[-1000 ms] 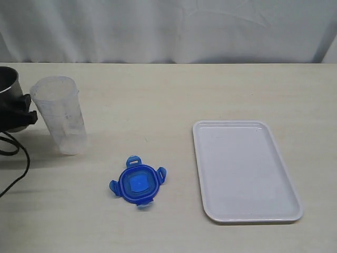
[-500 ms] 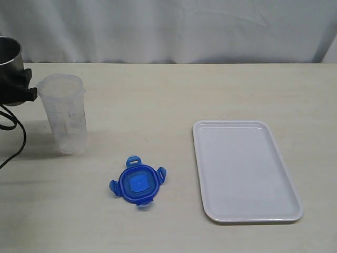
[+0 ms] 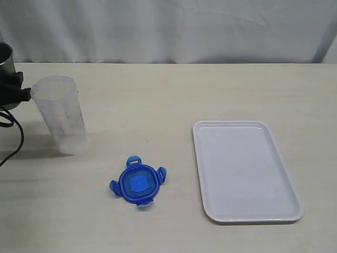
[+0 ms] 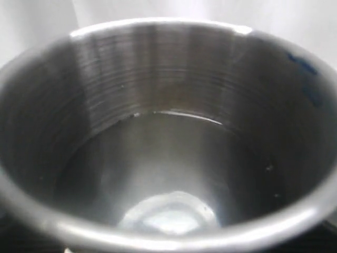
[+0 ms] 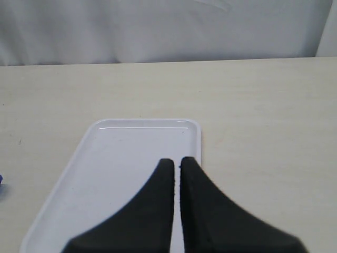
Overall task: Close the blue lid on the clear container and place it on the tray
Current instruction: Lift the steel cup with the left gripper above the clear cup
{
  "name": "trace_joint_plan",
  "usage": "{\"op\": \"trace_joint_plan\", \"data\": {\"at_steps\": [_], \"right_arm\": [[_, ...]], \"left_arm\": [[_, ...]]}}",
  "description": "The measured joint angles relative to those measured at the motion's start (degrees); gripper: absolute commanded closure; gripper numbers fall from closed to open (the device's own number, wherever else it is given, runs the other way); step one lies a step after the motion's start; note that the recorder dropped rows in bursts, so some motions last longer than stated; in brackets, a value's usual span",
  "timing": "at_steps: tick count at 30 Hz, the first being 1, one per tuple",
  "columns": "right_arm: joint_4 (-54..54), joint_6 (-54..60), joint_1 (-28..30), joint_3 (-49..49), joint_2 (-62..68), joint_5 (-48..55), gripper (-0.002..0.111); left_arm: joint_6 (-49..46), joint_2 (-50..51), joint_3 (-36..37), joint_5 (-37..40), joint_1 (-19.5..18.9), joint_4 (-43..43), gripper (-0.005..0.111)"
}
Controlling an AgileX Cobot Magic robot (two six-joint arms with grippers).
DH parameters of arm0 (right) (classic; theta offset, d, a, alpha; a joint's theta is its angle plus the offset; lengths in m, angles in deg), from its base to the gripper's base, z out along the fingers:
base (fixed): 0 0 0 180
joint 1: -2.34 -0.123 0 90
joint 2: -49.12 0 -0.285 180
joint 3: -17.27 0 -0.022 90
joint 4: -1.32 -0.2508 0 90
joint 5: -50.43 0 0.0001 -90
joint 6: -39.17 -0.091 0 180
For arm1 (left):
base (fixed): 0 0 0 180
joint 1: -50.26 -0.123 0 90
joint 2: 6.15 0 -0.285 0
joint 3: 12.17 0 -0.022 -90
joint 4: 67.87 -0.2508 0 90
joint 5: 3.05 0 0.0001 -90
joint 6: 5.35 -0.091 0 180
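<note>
Inspector: Container, position and condition?

Clerk: The container stands on the table at the left. Its top is open and it leans slightly, with the rim tipped toward the left edge.

Inspector: The lid?

Clerk: The lid lies flat on the table with its flaps spread. It sits nearer the front, between container and tray, touching neither.

Inspector: The tray?

Clerk: The tray lies on the right, well apart from the container.

Inspector: Grippers?

Clerk: The left gripper is at the left edge of the exterior view. Its jaws are set wide around a steel cup, which is raised off the table. One black finger sits just beside the container's rim (contact cannot be confirmed). The left wrist view looks straight into the cup — polished wall and base, little else. The right gripper is held back in front of the tray, out of the exterior view, jaws pressed together and gripping nothing.
</note>
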Motion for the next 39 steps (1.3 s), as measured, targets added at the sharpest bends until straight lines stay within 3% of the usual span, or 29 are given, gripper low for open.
{"op": "trace_joint_plan", "data": {"at_steps": [10,15,22,28,32,39], "right_arm": [[0.00,0.00,0.00,0.00,0.00,0.00,0.104],[0.00,0.00,0.00,0.00,0.00,0.00,0.104],[0.00,0.00,0.00,0.00,0.00,0.00,0.104],[0.00,0.00,0.00,0.00,0.00,0.00,0.104],[0.00,0.00,0.00,0.00,0.00,0.00,0.104],[0.00,0.00,0.00,0.00,0.00,0.00,0.104]], "left_arm": [[-1.87,0.00,0.00,1.24,-0.14,6.46,0.107],[-2.47,-0.99,0.00,1.27,-2.29,8.16,0.107],[-2.60,-2.18,0.00,-2.71,-4.57,-6.32,0.107],[-5.12,-2.26,-0.25,-5.35,-4.70,-10.79,0.107],[-7.57,-2.26,-2.59,-5.64,-4.70,-18.72,0.107],[-11.38,-2.26,-2.92,-5.20,-4.70,-19.77,0.107]]}}
